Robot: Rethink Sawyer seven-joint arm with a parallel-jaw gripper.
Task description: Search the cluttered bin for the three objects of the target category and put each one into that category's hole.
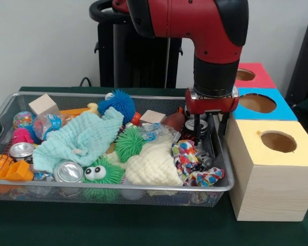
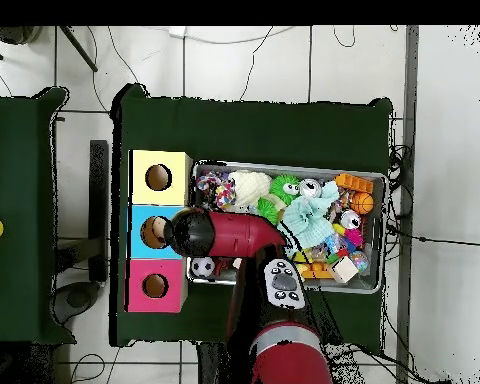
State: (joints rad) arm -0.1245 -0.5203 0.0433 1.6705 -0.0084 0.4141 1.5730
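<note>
Three box holes (image 1: pixel 278 141); no readable writing; jaws (image 1: pixel 207 137) in bin (image 1: pixel 143 190), state unclear.

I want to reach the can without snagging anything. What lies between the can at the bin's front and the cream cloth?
In the front view, a green googly-eyed spiky ball lies between the can and the cream cloth.

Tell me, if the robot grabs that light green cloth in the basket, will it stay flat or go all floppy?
Probably floppy: the light green cloth lies crumpled in folds over other toys, so it would likely droop from the tool. It looks thin, so probably light. One edge rests beside the silver can, so lifting it might drag or nudge neighbours.
</note>
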